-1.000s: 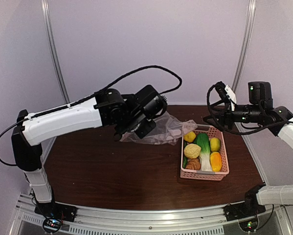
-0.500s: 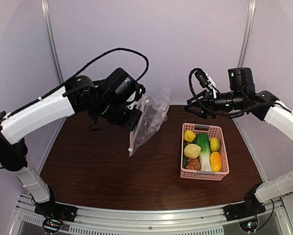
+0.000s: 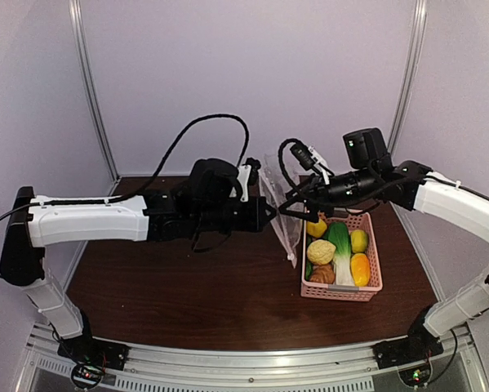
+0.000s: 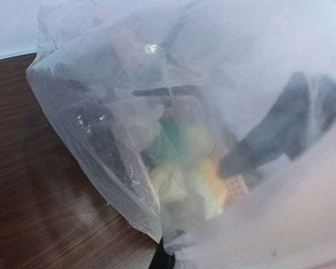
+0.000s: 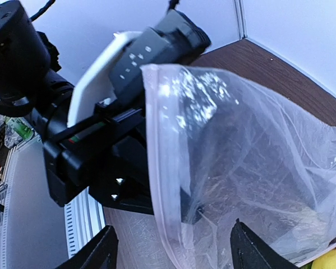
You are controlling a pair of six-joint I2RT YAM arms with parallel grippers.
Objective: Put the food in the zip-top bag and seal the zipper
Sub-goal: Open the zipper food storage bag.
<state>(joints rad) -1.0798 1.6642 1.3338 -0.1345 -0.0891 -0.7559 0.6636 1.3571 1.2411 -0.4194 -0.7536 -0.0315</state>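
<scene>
**Evidently, no food had yet been bagged**

The zip-top bag (image 3: 280, 214) was held hanging above the table (image 3: 162, 278), just beside the pink basket (image 3: 342, 294) on its left. It was pinched near its upper edge by the left gripper (image 3: 264, 217), whose jaws were closed tight on the plastic. The right gripper (image 5: 173, 252) was placed close to the bag from the basket's side. Its jaws were spread wide and nothing was clamped between them.

The zipper (image 5: 152, 162) was seen in the right wrist view as a pale strip running down the bag's near edge. The slider tab could not be made out, and whether the mouth was parted could not be told.

All the food (image 3: 321, 251) was found lying in the basket, the lemons (image 3: 317, 227) and the bok choy (image 3: 340, 245) among it. The blurred colours in the left wrist view were judged to be that food seen through the plastic, not pieces inside the bag.

Only the lifting of the bag was judged done. The opening of the mouth, the loading of every piece and the sealing were left to do.
</scene>
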